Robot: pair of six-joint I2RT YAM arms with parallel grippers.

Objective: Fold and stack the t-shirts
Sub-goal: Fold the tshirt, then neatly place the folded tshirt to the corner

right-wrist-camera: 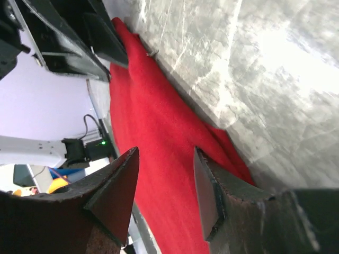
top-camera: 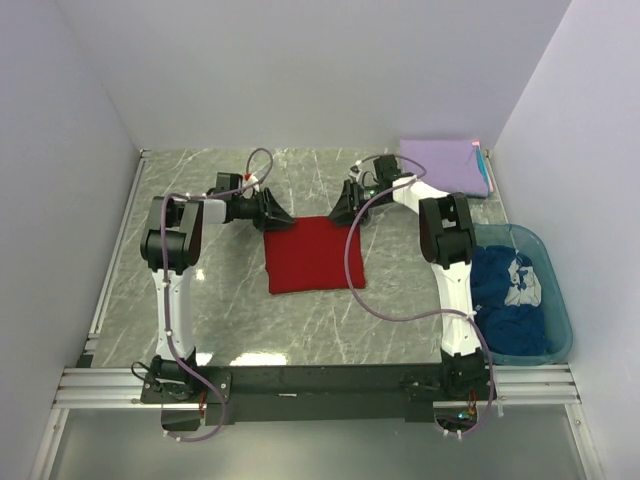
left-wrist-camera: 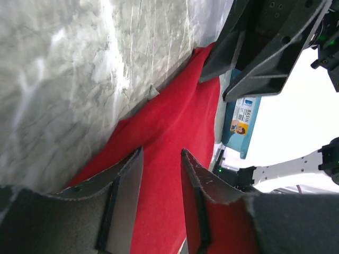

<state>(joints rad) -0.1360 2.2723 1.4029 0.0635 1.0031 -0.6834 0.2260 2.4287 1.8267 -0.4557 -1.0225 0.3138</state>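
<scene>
Two arms rise from the near edge of the marble table (top-camera: 220, 310). To the near right, a teal tub (top-camera: 562, 330) holds the crumpled dark blue shirt (top-camera: 500, 305) with white print. Farther in, at mid-table, the red shirt (top-camera: 312, 255) lies folded into a flat rectangle. Both grippers sit low at its far edge, facing each other: the left gripper (top-camera: 276, 213) at the far left corner, the right gripper (top-camera: 345, 208) at the far right corner. Each has its fingers spread apart, with only red cloth showing beyond the gap, grasping nothing. Farthest back, in the far right corner, the lavender shirt (top-camera: 442, 165) lies folded flat.
</scene>
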